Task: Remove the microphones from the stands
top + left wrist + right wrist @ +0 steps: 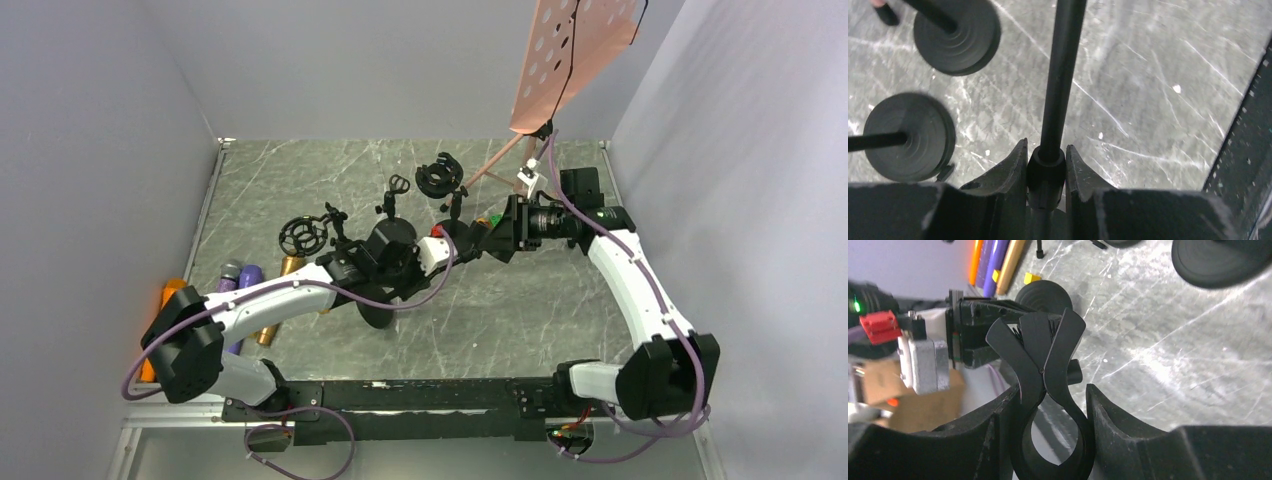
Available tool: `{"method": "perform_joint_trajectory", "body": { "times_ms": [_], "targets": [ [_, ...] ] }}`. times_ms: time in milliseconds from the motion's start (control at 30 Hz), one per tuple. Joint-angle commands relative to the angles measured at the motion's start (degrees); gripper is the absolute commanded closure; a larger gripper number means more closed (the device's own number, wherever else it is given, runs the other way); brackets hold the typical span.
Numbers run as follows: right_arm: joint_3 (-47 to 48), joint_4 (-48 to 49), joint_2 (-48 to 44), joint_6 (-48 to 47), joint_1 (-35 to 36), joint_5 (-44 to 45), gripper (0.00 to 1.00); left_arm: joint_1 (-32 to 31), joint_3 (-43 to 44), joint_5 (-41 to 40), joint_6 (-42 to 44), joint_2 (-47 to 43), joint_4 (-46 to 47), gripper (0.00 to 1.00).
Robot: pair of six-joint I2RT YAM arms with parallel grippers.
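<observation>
- Your microphones (249,274) lie side by side on the table (520,310), over at 9 o'clock, well apart from both grippers
- Your left gripper (1046,150) is squeezed tight on the black stand pole (1060,75)
- Its fingers (1013,167) pinch a fat collar (1046,170), and the pole runs up to 12 o'clock
- Two round black bases (955,32) sit on the table at 9 and 11 o'clock from it
- Your right gripper (1053,395) holds the black clip (1040,350) between its fingers, with the clip's two wings spread toward 12 o'clock
</observation>
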Motion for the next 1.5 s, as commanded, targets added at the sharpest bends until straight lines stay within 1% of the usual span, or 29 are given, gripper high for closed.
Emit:
{"method": "perform_joint_trajectory", "body": {
  "times_ms": [0, 133, 167, 200, 267, 300, 333, 400, 467, 500, 567, 633, 733, 833, 900, 967, 1000, 1067, 1133, 1167, 1200, 1233, 1267, 1300, 1333, 1400, 1433, 1467],
  "targets": [
    [0.6, 0.3, 2.8, 12.7, -3.1, -4.1, 1.0, 0.2, 1.5, -17.7, -14.6, 1.1, 4.6, 1.0],
    [0.5, 1.4, 3.5, 12.7, -3.3, -4.4, 1.0, 0.2, 0.7, -12.0, -9.1, 1.3, 6.9, 1.0],
    [0.6, 1.2, 3.4, 12.1, -3.3, -4.1, 1.0, 0.6, 0.9, -10.2, -7.1, 1.1, 7.2, 0.97],
    [0.7, 1.4, 2.9, 11.4, -3.3, -4.0, 1.0, 1.1, 1.3, -6.0, -5.4, 0.8, 7.4, 0.85],
    [0.5, 2.4, 1.6, 8.9, -3.3, -5.2, 1.0, 3.4, 2.0, 2.6, -2.6, -0.4, 6.7, 0.56],
    [0.5, 2.5, 0.6, 6.7, -3.3, -6.1, 1.0, 5.1, 2.5, 6.8, -2.3, -1.0, 6.1, 0.47],
    [0.3, 2.6, -0.3, 2.9, -3.2, -6.9, 1.0, 7.1, 2.7, 11.4, -2.2, -1.4, 5.7, 0.41],
    [-0.8, 3.1, -2.8, -3.2, -3.2, -9.4, 1.0, 11.0, 3.3, 20.8, -1.7, -1.9, 4.4, 0.35],
    [-2.8, 4.7, -6.7, -9.9, -3.2, -11.8, 1.0, 14.5, 3.7, 31.9, -0.3, -1.5, 2.9, 0.32],
    [-4.3, 6.7, -9.0, -12.6, -3.0, -12.2, 1.0, 15.9, 4.0, 36.1, 0.6, -1.1, 2.1, 0.32],
    [-7.6, 10.0, -13.6, -17.5, -2.0, -11.9, 1.0, 17.3, 3.8, 43.2, 2.6, 0.1, 1.7, 0.31],
    [-8.8, 8.7, -16.0, -24.0, -0.4, -10.0, 1.0, 17.5, 3.9, 48.0, 5.8, 1.6, 0.3, 0.31],
    [-7.7, 3.2, -15.6, -31.7, 1.9, -8.6, 1.0, 17.5, 4.7, 52.9, 8.3, 5.3, -0.8, 0.31],
    [-6.3, 1.1, -14.7, -33.8, 2.5, -8.5, 1.0, 17.1, 5.1, 55.1, 9.1, 8.3, 0.1, 0.32],
    [-6.1, 1.7, -15.0, -33.6, 2.6, -8.3, 1.0, 16.3, 6.3, 55.6, 13.1, 10.1, -3.2, 0.33],
    [-6.1, 2.3, -15.4, -33.1, 2.7, -7.7, 1.0, 15.3, 9.4, 56.0, 20.4, 12.3, -11.0, 0.36],
    [-6.0, 2.2, -15.5, -32.9, 2.7, -7.4, 1.0, 14.5, 10.8, 55.5, 23.8, 13.4, -14.6, 0.4],
    [-5.8, 2.4, -15.4, -31.7, 2.6, -6.8, 1.0, 13.7, 12.5, 54.0, 27.2, 14.6, -18.6, 0.6],
    [-5.8, 3.5, -15.3, -28.6, 2.6, -5.7, 1.0, 13.5, 11.9, 53.0, 23.3, 14.0, -15.7, 0.85],
    [-5.8, 4.6, -15.2, -26.0, 2.6, -4.7, 1.0, 13.5, 11.0, 52.3, 19.3, 12.8, -12.5, 0.98],
    [-5.6, 5.7, -14.9, -22.4, 2.6, -3.5, 1.0, 13.4, 9.8, 50.3, 14.7, 11.1, -7.8, 1.0],
    [-5.2, 6.6, -14.5, -18.4, 2.6, -1.6, 1.0, 12.8, 8.2, 46.1, 9.0, 8.5, -2.9, 1.0],
    [-4.9, 7.5, -13.7, -14.6, 2.6, -0.3, 1.0, 11.9, 6.6, 40.1, 4.5, 5.8, 1.8, 1.0],
    [-4.3, 7.6, -12.8, -11.6, 2.4, 1.2, 1.0, 10.4, 5.5, 30.5, 1.8, 2.6, 5.0, 1.0],
    [-3.7, 6.8, -11.7, -9.3, 1.9, 1.9, 1.0, 8.0, 5.0, 19.9, 1.2, -1.1, 6.5, 1.0],
    [-2.4, 4.0, -8.5, -4.1, 1.0, 3.5, 1.0, 2.0, 3.9, -4.5, 4.5, -4.3, 9.8, 1.0],
    [-1.5, 1.8, -6.2, -2.0, 0.5, 3.8, 1.0, -0.2, 2.6, -14.4, 6.0, -4.9, 13.5, 1.0],
    [-0.5, -0.5, -3.8, -0.2, -0.1, 3.2, 1.0, -1.5, 1.2, -19.6, 7.3, -4.8, 16.2, 1.0]
  ]
}}
